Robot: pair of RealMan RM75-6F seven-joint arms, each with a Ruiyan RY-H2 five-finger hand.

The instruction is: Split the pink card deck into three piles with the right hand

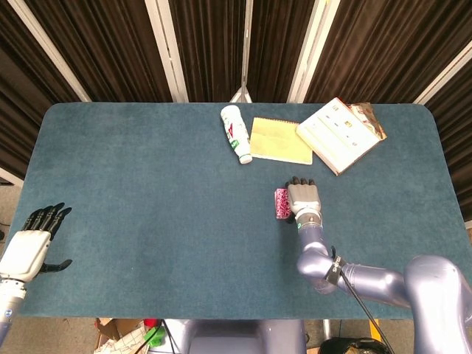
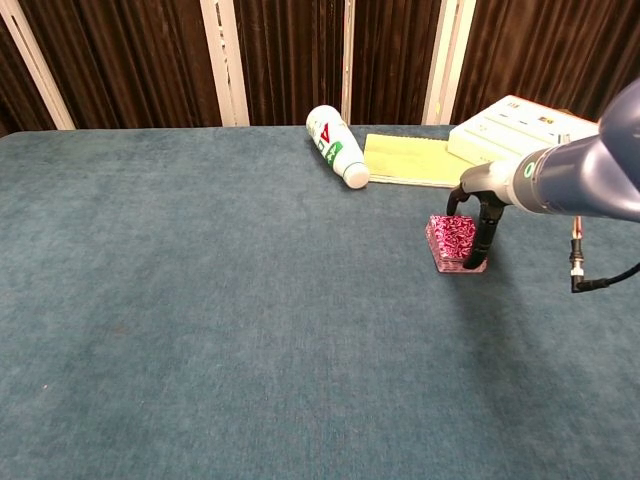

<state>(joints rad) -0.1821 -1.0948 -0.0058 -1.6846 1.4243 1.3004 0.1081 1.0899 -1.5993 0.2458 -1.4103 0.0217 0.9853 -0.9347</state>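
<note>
The pink card deck [image 1: 280, 204] [image 2: 452, 241] lies flat on the blue table, right of centre. My right hand [image 1: 304, 198] [image 2: 482, 208] sits low over the deck's right side, palm down. One dark finger [image 2: 484, 237] stands against the deck's near right corner and another curls down behind its far edge, so the deck is pinched between them. The deck rests on the cloth as one stack. My left hand [image 1: 32, 237] hovers off the table's left edge, fingers spread, holding nothing; the chest view does not show it.
A white bottle [image 1: 235, 133] [image 2: 337, 145] lies on its side at the back. Beside it is a yellow notepad [image 1: 280, 140] [image 2: 405, 158], then an open book [image 1: 339, 133] [image 2: 510, 124] at the back right. Bare cloth [image 1: 147, 199] stretches left of the deck.
</note>
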